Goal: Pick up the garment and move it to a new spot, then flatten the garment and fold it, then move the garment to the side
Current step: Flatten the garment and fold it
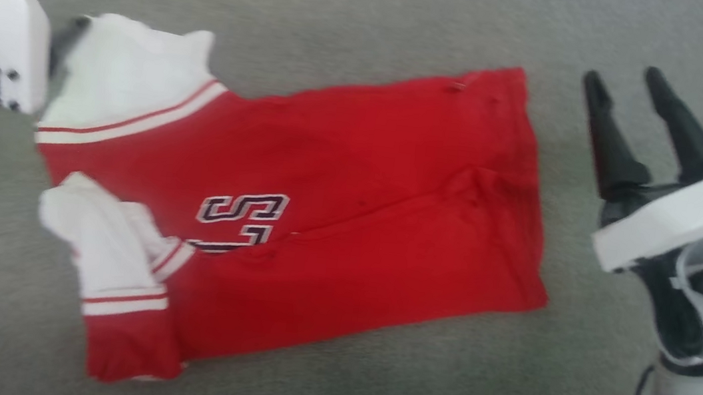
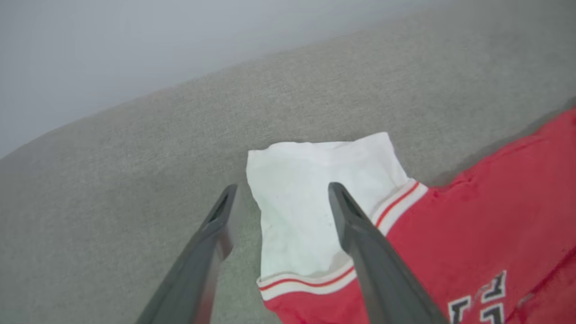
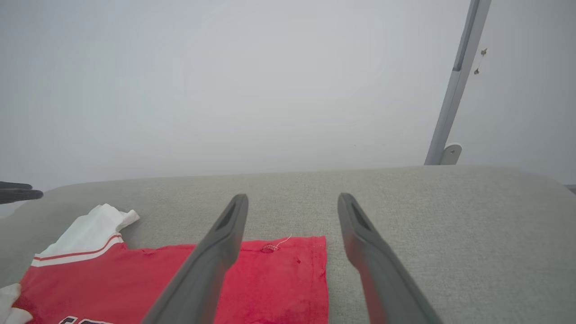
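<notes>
Fingers (image 2: 360, 243) of the left gripper (image 2: 282, 189) spread wide, holding nothing, straddling the edge of the garment's upper white sleeve (image 2: 306, 198); contact with the cloth can't be told. Right gripper (image 1: 624, 80) fingers (image 3: 211, 261) also wide and empty, just off the garment's hem end (image 1: 526, 199), apart from it. Garment (image 1: 326, 188) lies flat on the grey fabric surface (image 1: 374, 12), folded lengthwise. Long axis runs side to side in the head view, slightly tilted: sleeve end toward the left gripper, hem end toward the right gripper and a bit farther away. Second white sleeve (image 1: 110, 248) is bunched on the garment's near edge. Black lettering (image 1: 243, 208) reads sideways.
</notes>
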Motion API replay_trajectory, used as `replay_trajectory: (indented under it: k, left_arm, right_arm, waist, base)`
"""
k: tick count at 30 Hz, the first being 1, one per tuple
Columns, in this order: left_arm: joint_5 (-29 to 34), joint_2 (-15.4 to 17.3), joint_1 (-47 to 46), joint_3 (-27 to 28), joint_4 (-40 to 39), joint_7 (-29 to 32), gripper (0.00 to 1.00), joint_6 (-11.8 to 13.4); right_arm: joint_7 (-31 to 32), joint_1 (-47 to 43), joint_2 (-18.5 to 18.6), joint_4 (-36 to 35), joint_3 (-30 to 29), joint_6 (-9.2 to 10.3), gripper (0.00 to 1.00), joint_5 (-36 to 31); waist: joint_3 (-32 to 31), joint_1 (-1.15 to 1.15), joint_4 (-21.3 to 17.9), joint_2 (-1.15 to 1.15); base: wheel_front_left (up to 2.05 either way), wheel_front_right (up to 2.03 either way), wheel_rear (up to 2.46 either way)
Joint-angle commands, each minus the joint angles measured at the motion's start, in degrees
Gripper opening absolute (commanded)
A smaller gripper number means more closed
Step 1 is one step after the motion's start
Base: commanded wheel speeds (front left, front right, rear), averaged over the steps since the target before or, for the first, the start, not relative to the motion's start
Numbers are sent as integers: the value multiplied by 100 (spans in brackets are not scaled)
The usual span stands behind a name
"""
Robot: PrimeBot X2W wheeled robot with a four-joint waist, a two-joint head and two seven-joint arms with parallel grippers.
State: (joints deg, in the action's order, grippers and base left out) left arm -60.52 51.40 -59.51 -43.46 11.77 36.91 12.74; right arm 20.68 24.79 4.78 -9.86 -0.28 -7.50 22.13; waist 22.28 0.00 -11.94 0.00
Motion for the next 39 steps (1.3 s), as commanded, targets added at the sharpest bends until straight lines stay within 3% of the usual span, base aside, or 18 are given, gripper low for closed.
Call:
replay_trajectory:
  k: [1,9,18,19,20,21,27,32,39]
  left_arm:
    - [42,-19,-87,-21,141,41,100,-67]
    - [26,-221,-615,-123,1498,459,100,-384]
    - [-239,-736,-649,-266,2666,1010,100,-321]
    - [-268,-799,-612,-309,2755,1170,84,-331]
    - [-250,-858,-620,-361,2796,1243,15,-384]
    - [-282,-919,-661,-347,2843,1261,0,-381]
    - [-214,-1358,-985,-416,2932,1191,0,-570]
    - [-117,-1646,-1209,-471,3009,1055,0,-693]
    - [-60,-2032,-1452,-534,3300,819,0,-841]
  right_arm:
    - [-77,37,-32,65,43,3,100,21]
    - [-340,188,39,307,367,3,100,186]
    - [133,520,199,507,498,3,100,274]
    - [304,577,216,585,507,3,100,306]
    - [474,650,238,640,528,3,100,324]
    - [658,755,274,714,517,3,100,309]
    - [1865,1563,562,1473,573,2,100,259]
    - [2498,2139,699,2156,653,2,100,212]
    - [3518,2778,616,3459,1032,1,100,425]
  waist:
    - [217,0,-258,0]
    - [612,0,-551,0]
    - [882,0,-495,0]
    - [897,0,-473,0]
    - [916,0,-446,0]
    - [938,0,-413,0]
    - [1030,0,-132,0]
    - [1077,0,113,0]
    - [1132,0,403,0]
  base:
    - [0,0,0]
    - [0,0,0]
    - [0,0,0]
    - [0,0,0]
    - [0,0,0]
    - [0,0,0]
    - [0,0,0]
    - [0,0,0]
    - [0,0,0]
